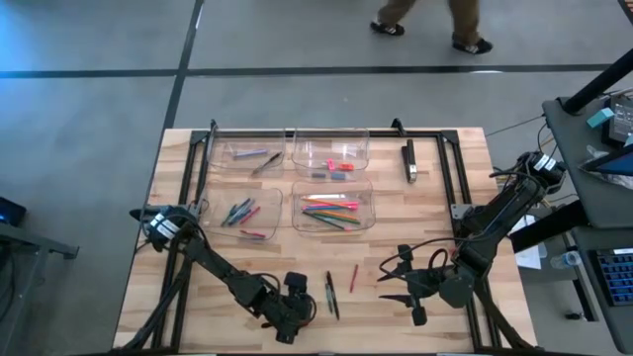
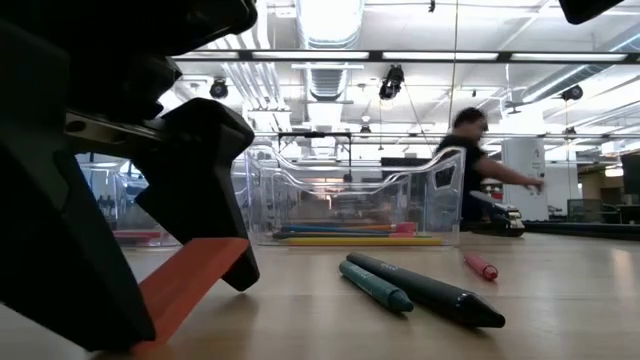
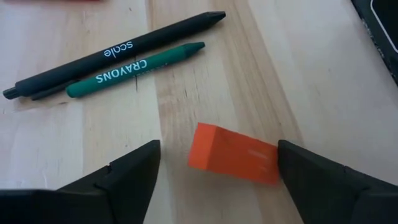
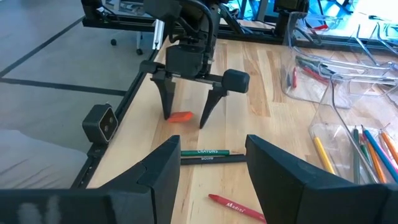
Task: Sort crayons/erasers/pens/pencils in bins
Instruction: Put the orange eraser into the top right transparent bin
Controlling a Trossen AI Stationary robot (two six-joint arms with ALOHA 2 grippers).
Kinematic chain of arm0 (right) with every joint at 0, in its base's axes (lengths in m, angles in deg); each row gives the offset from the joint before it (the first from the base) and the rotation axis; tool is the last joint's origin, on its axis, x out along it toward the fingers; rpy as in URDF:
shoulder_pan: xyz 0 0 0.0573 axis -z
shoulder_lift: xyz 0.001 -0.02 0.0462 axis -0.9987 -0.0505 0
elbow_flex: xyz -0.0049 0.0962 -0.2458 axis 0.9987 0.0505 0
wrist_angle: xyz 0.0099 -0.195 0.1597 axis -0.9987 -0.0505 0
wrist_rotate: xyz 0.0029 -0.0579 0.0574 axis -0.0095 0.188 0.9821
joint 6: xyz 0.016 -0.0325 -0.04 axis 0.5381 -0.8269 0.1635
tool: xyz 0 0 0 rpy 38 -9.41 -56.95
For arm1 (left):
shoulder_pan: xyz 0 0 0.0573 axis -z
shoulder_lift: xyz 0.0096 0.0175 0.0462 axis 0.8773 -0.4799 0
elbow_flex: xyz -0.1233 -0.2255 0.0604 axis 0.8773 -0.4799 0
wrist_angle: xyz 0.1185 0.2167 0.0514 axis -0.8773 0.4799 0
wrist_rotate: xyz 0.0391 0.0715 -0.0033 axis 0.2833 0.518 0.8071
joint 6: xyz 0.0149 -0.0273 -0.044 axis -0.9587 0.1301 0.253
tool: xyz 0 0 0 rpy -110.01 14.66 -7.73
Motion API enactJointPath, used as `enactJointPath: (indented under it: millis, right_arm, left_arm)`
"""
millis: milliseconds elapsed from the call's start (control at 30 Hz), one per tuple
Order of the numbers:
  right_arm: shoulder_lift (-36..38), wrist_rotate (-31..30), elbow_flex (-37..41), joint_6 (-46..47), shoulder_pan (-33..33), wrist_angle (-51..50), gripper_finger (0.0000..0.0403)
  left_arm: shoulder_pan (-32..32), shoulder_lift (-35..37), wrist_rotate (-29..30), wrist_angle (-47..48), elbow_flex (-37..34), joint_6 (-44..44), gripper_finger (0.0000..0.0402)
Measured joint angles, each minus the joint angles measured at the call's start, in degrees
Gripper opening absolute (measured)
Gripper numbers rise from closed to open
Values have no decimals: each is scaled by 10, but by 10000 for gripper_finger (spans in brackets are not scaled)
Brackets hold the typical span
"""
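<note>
An orange eraser (image 3: 233, 154) lies flat on the wooden table, near its front edge. My left gripper (image 4: 185, 121) points down over it, open, with one finger on either side. A black pen (image 3: 118, 50) and a green crayon (image 3: 134, 70) lie side by side just right of the eraser. Farther right lies a red crayon (image 4: 233, 204). My right gripper (image 1: 386, 289) hangs above the table right of these, open with nothing between its fingers. Four clear bins (image 1: 334, 208) stand at the table's far middle, holding sorted sticks and erasers. My left gripper comes from above with its fingers across the eraser's length. One fingertip (image 3: 292, 163) stands right at the eraser's end (image 3: 272, 163); whether it touches cannot be told. The other finger is clear of it. The eraser rests flat on the table.
A black frame (image 1: 450, 178) runs round the bins, with a black-and-silver bar (image 1: 409, 161) inside it at the far right. A small grey camera (image 4: 101, 121) sits at the table's near edge. A person (image 1: 435, 25) walks on the floor beyond the table.
</note>
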Motion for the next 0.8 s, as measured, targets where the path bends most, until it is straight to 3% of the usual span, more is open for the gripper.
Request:
enactJointPath:
  millis: [333,567,733,800]
  right_arm:
    - [0,0,0,2,0,0,171]
    - [0,0,0,2,0,0,171]
    - [0,0,0,2,0,0,171]
    - [0,0,0,2,0,0,171]
  left_arm:
    - [1,-1,0,-22,-2,-35,197]
    - [-1,-1,10,-23,15,-63,98]
    - [-12,46,8,3,22,-78,20]
    - [-19,72,18,20,21,-81,8]
